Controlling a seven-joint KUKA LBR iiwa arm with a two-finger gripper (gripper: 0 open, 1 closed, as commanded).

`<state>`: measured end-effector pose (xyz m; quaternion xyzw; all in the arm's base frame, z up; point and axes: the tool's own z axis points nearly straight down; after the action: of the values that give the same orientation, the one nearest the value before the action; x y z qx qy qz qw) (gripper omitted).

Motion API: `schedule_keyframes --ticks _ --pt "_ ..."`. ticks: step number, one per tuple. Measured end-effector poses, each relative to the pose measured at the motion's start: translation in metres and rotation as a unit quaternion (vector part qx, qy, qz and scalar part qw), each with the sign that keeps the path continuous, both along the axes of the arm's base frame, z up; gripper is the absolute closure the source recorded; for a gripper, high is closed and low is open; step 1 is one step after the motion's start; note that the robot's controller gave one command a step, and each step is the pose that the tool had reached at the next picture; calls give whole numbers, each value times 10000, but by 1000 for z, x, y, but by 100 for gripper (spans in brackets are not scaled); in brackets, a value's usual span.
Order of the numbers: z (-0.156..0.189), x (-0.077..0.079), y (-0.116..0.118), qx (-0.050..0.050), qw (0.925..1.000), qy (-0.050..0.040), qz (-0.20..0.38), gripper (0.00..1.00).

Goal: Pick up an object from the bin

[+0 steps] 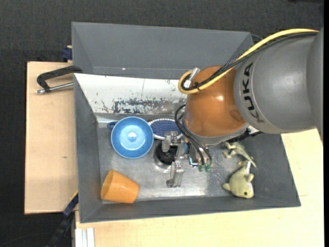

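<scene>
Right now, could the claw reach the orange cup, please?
Probably yes: the cup lies on its side, apart from the blue bowl, with bare bin floor between it and the claw.

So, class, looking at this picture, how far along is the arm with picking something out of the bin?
Done: nothing lifted; the orange cup, blue bowl and yellowish toy lie on the bin floor. In hand: the jaws are low by a small black thing beside the bowl. Left: gripping one thing and raising it.
</scene>
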<state>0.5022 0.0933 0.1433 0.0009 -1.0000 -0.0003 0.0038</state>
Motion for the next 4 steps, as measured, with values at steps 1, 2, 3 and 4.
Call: schedule_keyframes --ticks 1,2,3,4 --pt "-72 23 -28 16 9988 -106 469 0" --pt "-66 25 -27 18 9988 -134 468 100" --pt "117 8 -21 5 9806 -104 1958 100" --pt "7 17 -17 -1 9982 -17 -600 100"
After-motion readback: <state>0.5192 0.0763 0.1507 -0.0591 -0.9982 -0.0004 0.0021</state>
